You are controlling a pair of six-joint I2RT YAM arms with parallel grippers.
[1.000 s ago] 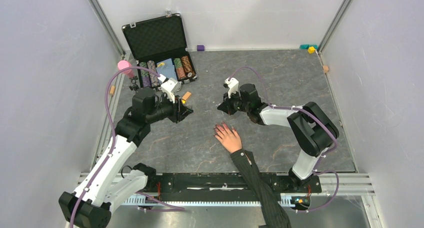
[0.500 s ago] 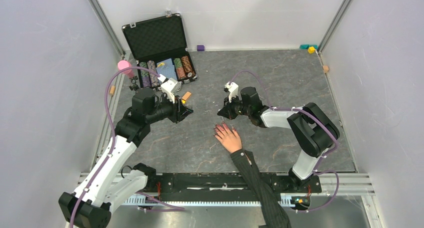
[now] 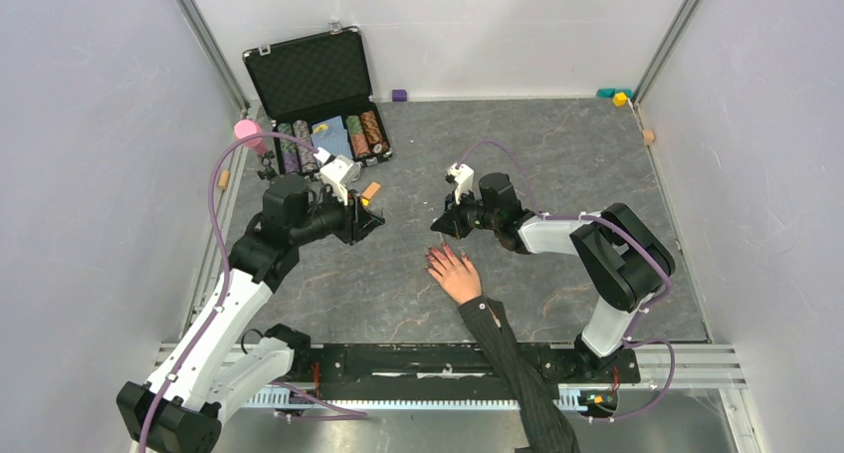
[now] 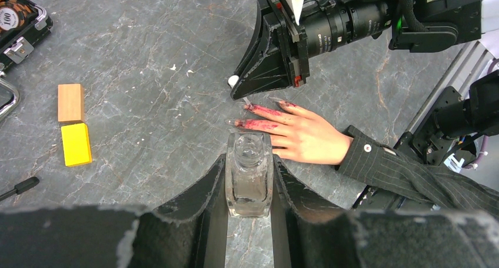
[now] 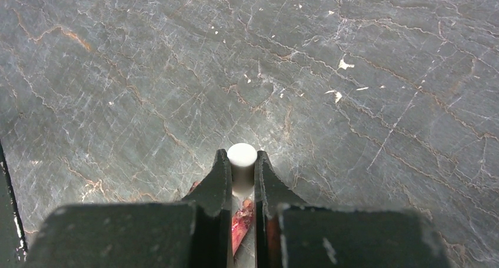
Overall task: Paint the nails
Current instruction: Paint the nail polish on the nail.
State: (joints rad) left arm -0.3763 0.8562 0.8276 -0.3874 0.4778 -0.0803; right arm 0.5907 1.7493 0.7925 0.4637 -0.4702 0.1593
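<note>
One poker chip [image 4: 10, 16] reads 100; nails [image 4: 238, 123] reddish

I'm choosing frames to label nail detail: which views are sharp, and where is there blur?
Top external: even soft light, sharp, but the nails are tiny. Left wrist: hand and clear bottle sharp; left gripper body along the bottom edge blurred. Right wrist: table crisp, white cap bright yet clear; red fingertip beneath it soft, right gripper body blurred.
</note>
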